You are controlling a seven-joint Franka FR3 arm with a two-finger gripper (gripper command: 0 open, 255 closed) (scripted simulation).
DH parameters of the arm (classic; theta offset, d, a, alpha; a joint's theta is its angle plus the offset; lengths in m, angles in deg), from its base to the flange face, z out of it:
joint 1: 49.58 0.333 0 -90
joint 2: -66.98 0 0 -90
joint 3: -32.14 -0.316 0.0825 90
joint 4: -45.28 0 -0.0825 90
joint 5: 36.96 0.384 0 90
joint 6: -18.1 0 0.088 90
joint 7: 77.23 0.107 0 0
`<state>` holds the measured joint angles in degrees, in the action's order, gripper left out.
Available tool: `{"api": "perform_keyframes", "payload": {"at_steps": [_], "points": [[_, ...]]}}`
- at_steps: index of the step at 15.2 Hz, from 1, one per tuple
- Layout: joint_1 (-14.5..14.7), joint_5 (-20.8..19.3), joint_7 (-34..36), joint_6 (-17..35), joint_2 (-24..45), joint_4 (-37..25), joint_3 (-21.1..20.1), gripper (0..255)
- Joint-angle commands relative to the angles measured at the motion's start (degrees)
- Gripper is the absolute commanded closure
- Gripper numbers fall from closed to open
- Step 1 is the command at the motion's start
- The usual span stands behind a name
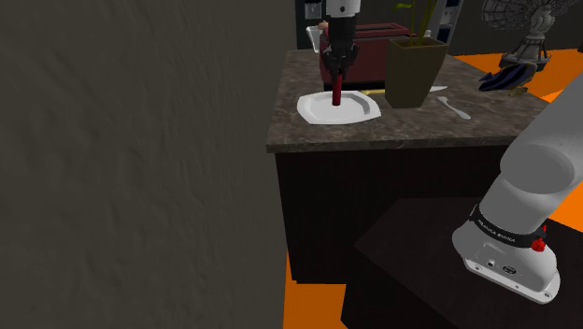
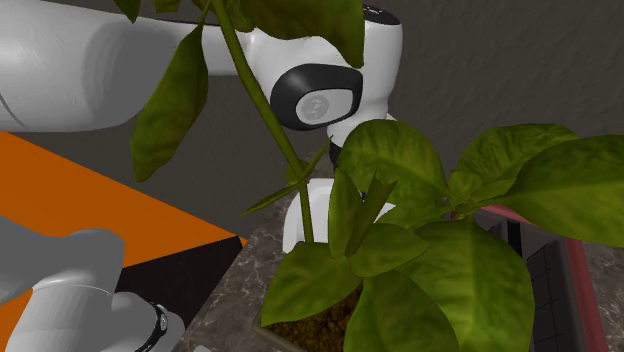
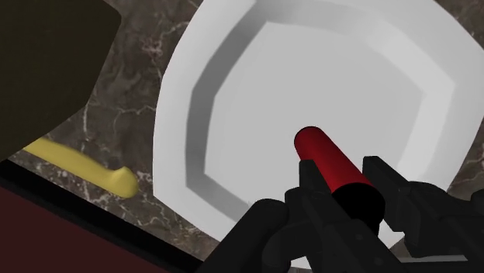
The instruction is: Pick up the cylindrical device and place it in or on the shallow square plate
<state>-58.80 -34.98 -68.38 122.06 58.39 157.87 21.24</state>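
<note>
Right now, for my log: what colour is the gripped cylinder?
The cylinder is red; it shows best in the wrist view.

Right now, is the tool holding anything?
The tool is shut on the red cylindrical device, over the white shallow plate.

A faint mark like a question mark stands on the dark oval cap [image 2: 318, 104] of the white arm [image 2: 60, 70], seen between plant leaves [image 2: 440, 270] in the second exterior view. In the shoulder view, at four o'clock from the tabletop [image 1: 392, 126], a dark band [image 1: 504, 230] near the arm's base carries white lettering too small to read.
</note>
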Motion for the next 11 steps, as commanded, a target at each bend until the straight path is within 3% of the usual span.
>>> {"api": "perform_keyframes", "payload": {"at_steps": [1, 8, 9, 11], "points": [[0.0, 0.0, 0.0, 1.5, 0.1, 1.3, 0.0, 255], [0.0, 0.0, 0.0, 1.5, 0.1, 1.3, 0.0, 255], [0.0, 0.0, 0.0, 1.5, 0.1, 1.3, 0.0, 0], [0.0, 0.0, 0.0, 1.5, 0.1, 1.3, 0.0, 0]]}}
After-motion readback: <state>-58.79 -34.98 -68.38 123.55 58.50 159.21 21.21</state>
